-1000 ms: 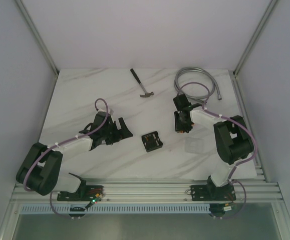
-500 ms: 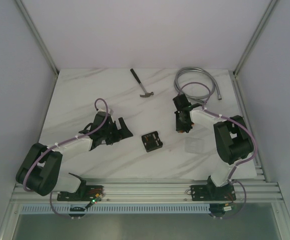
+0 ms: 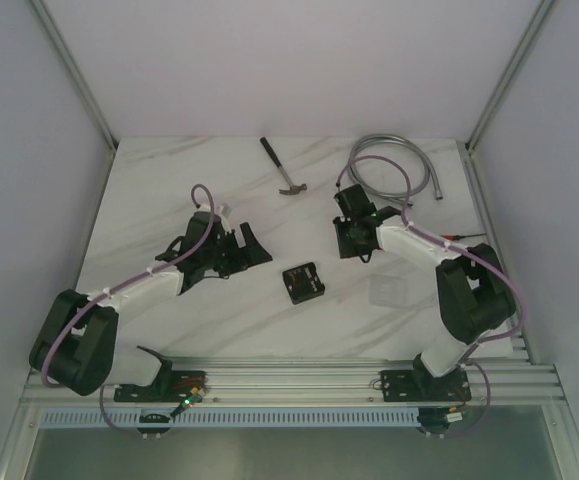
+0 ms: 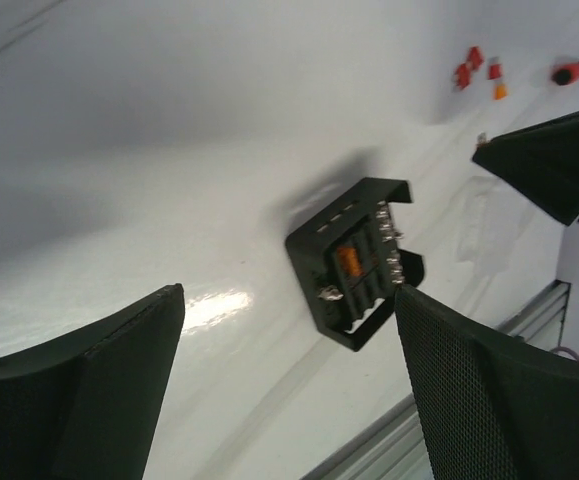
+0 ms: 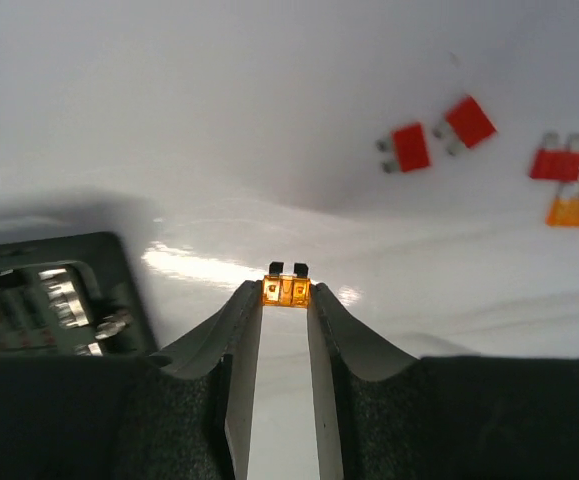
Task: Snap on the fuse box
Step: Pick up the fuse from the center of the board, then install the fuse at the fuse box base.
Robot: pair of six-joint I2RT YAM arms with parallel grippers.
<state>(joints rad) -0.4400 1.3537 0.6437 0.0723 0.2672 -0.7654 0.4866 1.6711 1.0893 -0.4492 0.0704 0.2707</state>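
The fuse box (image 3: 303, 283), a small black square box lying open side up, rests on the white table between the arms. In the left wrist view the fuse box (image 4: 354, 262) shows an orange fuse in its slots. My left gripper (image 3: 246, 248) hangs open to the left of it, and that gripper (image 4: 287, 296) has nothing between its fingers. My right gripper (image 3: 353, 240) hovers up and to the right of the box. In its wrist view this gripper (image 5: 287, 292) is shut on a small orange fuse (image 5: 287, 291), prongs pointing away, with the fuse box (image 5: 49, 295) at the lower left.
Loose red fuses (image 5: 409, 147) and an orange one (image 5: 572, 210) lie on the table beyond the right gripper. A faint clear cover (image 3: 389, 292) sits right of the box. A hammer (image 3: 284, 168) and a coiled metal hose (image 3: 389, 170) lie at the back.
My right gripper has moved left and a little back, carrying the orange fuse. The left gripper has shifted slightly back and to the right, still open. The fuse box has not moved.
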